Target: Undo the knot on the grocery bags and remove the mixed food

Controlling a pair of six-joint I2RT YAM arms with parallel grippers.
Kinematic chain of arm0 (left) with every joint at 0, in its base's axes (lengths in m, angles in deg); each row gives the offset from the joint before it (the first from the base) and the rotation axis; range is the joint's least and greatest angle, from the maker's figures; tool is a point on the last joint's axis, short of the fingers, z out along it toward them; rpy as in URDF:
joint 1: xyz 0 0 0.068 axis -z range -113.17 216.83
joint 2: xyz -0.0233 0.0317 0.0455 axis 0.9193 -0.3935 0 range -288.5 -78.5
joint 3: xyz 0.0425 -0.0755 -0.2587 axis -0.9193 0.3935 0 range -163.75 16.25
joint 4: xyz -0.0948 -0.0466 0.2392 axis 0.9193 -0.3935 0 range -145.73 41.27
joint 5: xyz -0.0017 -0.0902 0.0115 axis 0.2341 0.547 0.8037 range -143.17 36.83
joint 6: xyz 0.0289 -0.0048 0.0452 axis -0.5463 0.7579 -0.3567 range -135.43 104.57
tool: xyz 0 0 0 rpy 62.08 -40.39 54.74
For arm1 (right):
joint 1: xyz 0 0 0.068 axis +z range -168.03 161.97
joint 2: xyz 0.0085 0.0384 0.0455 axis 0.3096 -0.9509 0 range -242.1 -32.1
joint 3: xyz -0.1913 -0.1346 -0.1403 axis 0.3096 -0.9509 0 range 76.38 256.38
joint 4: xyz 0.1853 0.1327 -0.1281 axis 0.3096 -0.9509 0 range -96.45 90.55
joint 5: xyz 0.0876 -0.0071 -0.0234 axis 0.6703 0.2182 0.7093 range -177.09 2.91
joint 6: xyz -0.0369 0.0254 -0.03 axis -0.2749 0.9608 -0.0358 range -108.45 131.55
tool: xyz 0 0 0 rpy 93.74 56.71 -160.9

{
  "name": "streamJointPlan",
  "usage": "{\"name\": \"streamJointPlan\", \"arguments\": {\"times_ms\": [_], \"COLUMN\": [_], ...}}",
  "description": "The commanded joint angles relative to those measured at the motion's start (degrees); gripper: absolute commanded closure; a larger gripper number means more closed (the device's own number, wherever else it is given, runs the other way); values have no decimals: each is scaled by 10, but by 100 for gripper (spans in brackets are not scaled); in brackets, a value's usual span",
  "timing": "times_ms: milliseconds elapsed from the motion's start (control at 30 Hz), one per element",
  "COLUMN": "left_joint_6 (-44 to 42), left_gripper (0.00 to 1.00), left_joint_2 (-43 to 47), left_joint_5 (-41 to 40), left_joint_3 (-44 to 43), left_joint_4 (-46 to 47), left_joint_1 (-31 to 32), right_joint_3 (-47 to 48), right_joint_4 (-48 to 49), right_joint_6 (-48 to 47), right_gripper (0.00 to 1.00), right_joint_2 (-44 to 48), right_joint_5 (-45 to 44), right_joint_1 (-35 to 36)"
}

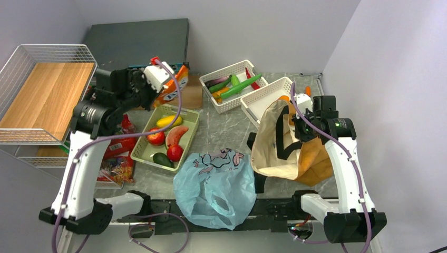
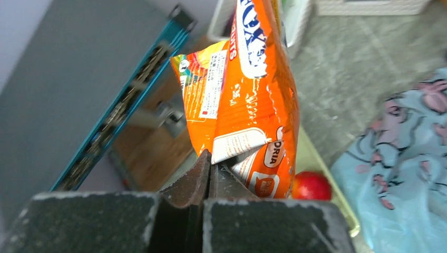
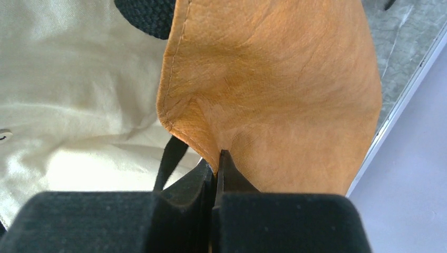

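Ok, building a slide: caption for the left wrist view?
Left gripper pinching an orange snack pack, light-blue bag at right.

L wrist view: orange pack (image 2: 253, 100) top cut by upper edge, print only partly readable; bottom corner lost inside L gripper (image 2: 210, 161). Apple (image 2: 311, 185) blurred, part behind pack. Blue bag (image 2: 406, 158) cut by right edge. Basket (image 2: 369, 5) at top, just a sliver.

R wrist view: tote (image 3: 274, 89) overruns frame; strap (image 3: 147, 13) cut by top edge. Pinched tote edge vanishes inside R gripper (image 3: 216, 161). Small thing (image 3: 3, 136) at left edge, cut off, can't ID.

Top view: both grippers' tips hidden, L behind wrist cam and pack, R under its own wrist. Tote contents: can't tell. Red packs (image 1: 117, 167) half under L arm, print too small.
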Motion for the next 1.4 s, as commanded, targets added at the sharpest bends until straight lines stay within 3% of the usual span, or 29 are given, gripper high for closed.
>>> {"name": "streamJointPlan", "arguments": {"times_ms": [0, 100, 233, 367, 533, 767, 1133, 1367], "left_joint_6": [-31, -97, -250, -449, -627, -646, -812, -892], "left_gripper": [100, 100, 100, 100, 100, 100, 100, 100], "left_joint_2": [68, 105, 153, 182, 179, 133, 125, 112], "left_joint_5": [-172, -271, -355, -378, -364, -351, -450, -522], "left_joint_3": [34, 115, 235, 325, 355, 378, 424, 490], "left_joint_4": [-8, 1, 56, 75, 12, 2, -61, -26], "left_joint_1": [-2, -4, -12, -13, -14, -35, -62, -120], "right_joint_3": [-3, -11, -15, -17, -29, -46, -65, -66], "right_joint_4": [33, 36, 38, 42, 47, 54, 55, 58], "right_joint_6": [10, 7, 5, 0, -2, 5, 6, 4], "right_gripper": [100, 100, 100, 100, 100, 100, 100, 100], "right_joint_2": [8, 11, 9, 8, 14, 33, 50, 53], "right_joint_5": [16, 17, 24, 27, 31, 32, 41, 39], "right_joint_1": [-2, -2, -2, -2, -3, -3, -3, -3]}}
